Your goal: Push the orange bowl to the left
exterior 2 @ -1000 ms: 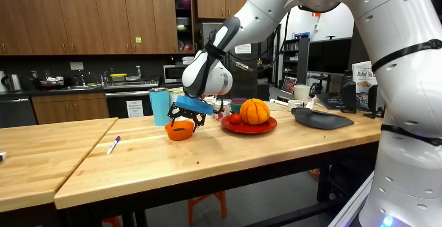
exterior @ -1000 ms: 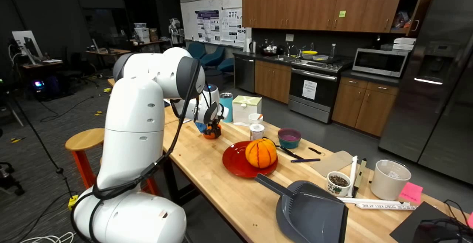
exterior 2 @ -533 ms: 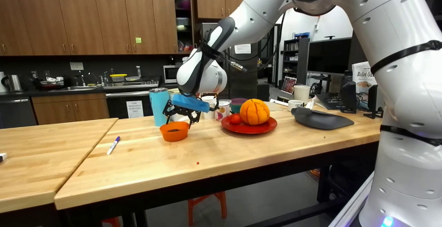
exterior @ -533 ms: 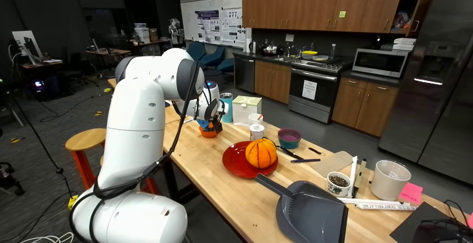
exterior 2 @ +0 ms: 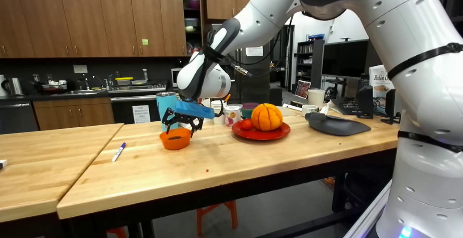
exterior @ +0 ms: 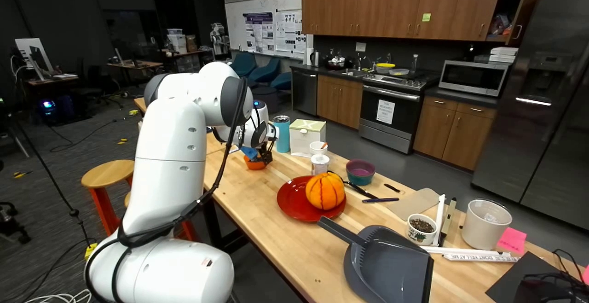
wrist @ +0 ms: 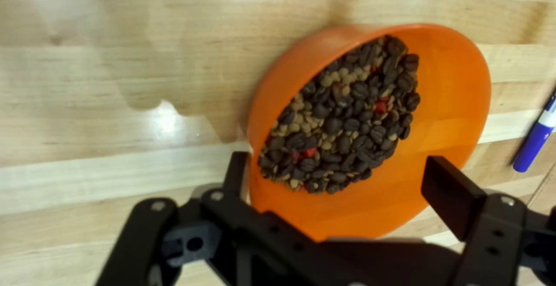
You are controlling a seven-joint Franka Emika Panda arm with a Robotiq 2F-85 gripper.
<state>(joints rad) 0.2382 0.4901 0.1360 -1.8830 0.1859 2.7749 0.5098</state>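
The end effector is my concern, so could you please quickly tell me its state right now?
End effector: open, its jaws wide apart at the orange bowl, not closed on it.

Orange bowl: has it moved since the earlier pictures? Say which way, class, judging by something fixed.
Yes. In an exterior view, the orange bowl has moved toward picture left, nearer the marker, which has stayed put.

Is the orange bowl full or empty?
Partly filled: the wrist view shows coffee beans in the orange bowl, leaving part of it bare.
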